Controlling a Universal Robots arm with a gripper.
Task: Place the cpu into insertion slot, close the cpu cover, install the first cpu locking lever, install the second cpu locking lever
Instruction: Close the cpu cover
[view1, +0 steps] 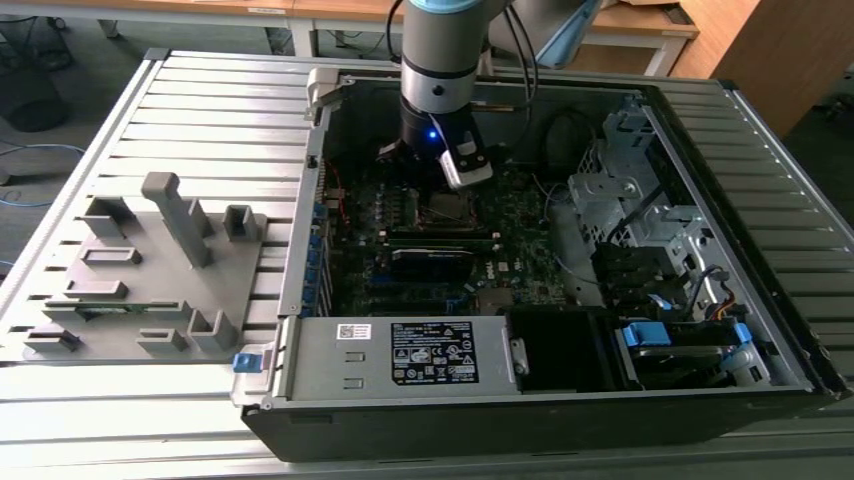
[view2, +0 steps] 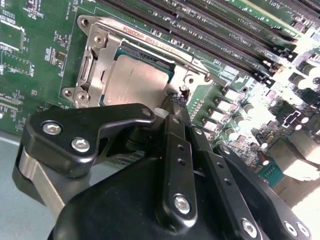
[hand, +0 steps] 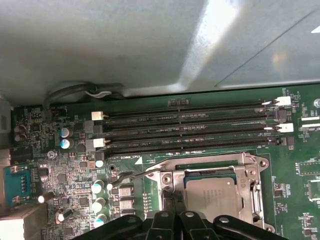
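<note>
Cpu (hand: 212, 197) in insertion slot (hand: 210, 173); cpu cover (hand: 254, 195) seemingly down.

PC case (view1: 534, 430) open | grey jig (view1: 147, 290) – exterior view's left | PSU (view1: 400, 355) w/ white label

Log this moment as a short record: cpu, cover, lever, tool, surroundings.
cpu: seated in the insertion slot, grey top showing
cpu cover: lying down flat, framing the cpu
lever: thin wire rod beside the socket, hooked end out over the board; latched or not, cannot tell
tool: low over the socket's corner, at the cover's edge
surroundings: open computer case on a slatted table; memory slots beside the socket; grey fixture plate on the exterior view's left
</note>
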